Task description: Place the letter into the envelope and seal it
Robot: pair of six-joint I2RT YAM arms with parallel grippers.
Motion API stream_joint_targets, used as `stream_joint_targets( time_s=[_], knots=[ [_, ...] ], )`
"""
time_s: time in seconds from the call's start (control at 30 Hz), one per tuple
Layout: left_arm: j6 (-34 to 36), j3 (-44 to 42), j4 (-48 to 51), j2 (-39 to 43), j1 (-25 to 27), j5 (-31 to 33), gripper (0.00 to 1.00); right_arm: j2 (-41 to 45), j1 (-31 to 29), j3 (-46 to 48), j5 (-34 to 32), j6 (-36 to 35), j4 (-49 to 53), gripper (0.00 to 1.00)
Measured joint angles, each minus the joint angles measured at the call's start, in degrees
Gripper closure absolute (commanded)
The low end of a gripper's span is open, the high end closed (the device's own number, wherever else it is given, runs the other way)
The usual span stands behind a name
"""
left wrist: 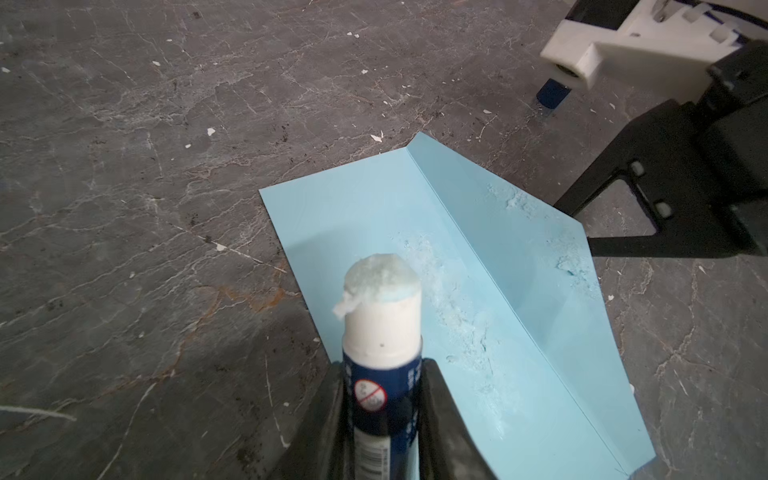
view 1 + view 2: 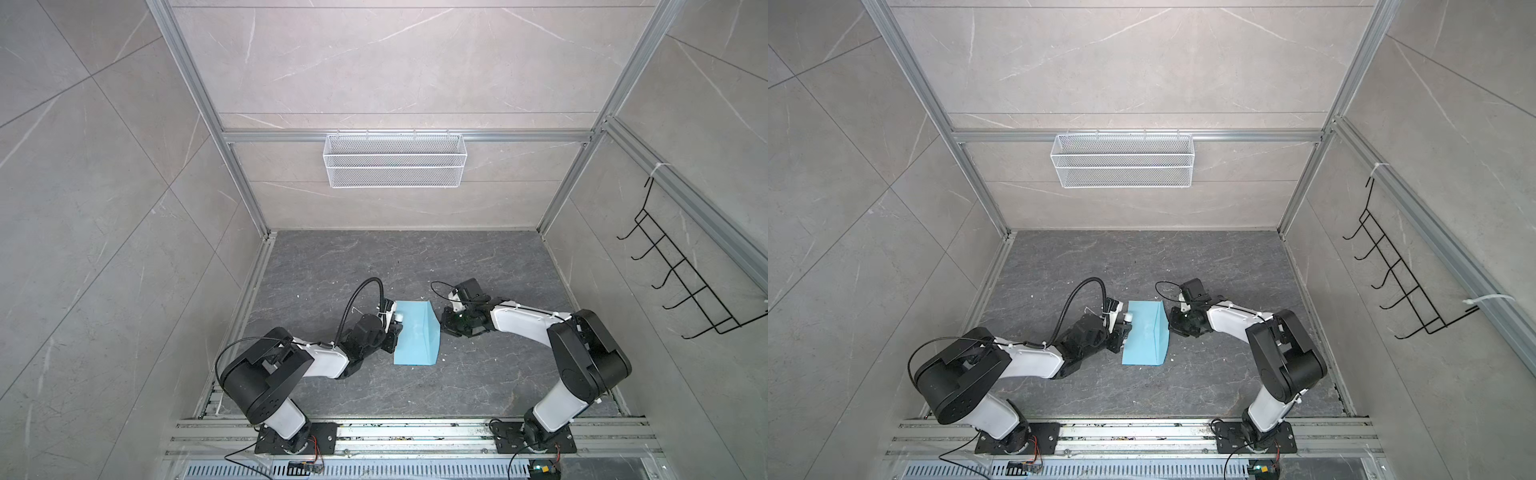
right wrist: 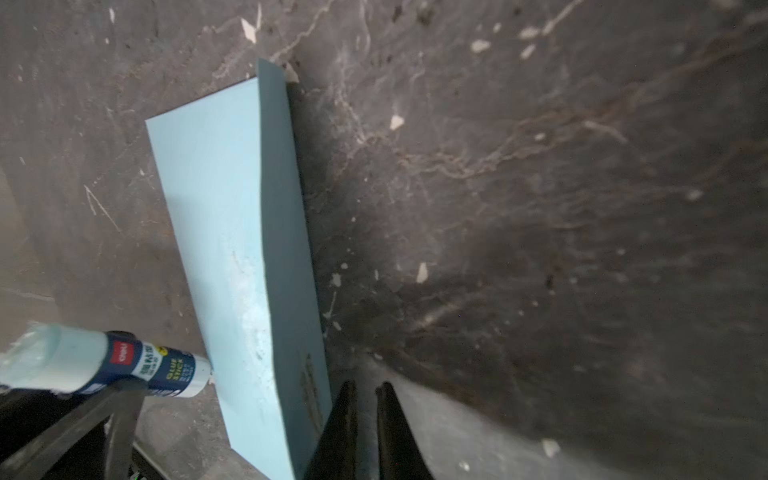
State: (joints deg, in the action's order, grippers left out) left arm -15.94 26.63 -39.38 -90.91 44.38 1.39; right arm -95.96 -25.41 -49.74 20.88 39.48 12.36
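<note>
The sealing step is in hand. The light blue envelope (image 2: 411,336) lies flat at the middle of the dark surface (image 2: 415,266), with its flap (image 1: 519,249) standing half-raised along the edge at 3 o'clock in both top views. The letter shows in no view; I judge that it is already inside. White glue smears (image 1: 457,299) mark the envelope body beside the fold and the inner face of the flap, so the gluing looks done or nearly so.

The left pincer (image 2: 395,328), at the envelope's 9 o'clock, is clamped on an uncapped glue stick (image 1: 382,332), whose tip hangs over the body. The right pincer (image 3: 365,386), at 3 o'clock, has its jaws drawn almost together with nothing between them. It sits just beside the outer face of the flap; whether it touches the flap I cannot tell.

The next move calls for holding the glue stick where it is. The right pincer should meanwhile tip the flap over toward 9 o'clock and press it down along the glued strip.
</note>
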Motion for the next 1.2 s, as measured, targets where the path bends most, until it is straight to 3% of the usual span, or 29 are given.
stream_joint_targets(
  time_s=[0.37,0.73,1.2],
  knots=[
    [-1.0,0.0,-2.4,-1.7,0.0,-0.1,1.0,-3.2,-2.0,0.0,4.5,3.4,-5.9,0.85],
    [-1.1,0.0,-2.7,-2.0,0.0,-0.1,1.0,-8.4,-6.8,-4.3,4.9,5.0,-7.5,0.86],
    [-1.6,1.2,-2.3,-2.1,0.0,-0.5,1.0,-11.6,-8.2,-7.3,5.3,6.0,-8.8,0.89]
  ],
)
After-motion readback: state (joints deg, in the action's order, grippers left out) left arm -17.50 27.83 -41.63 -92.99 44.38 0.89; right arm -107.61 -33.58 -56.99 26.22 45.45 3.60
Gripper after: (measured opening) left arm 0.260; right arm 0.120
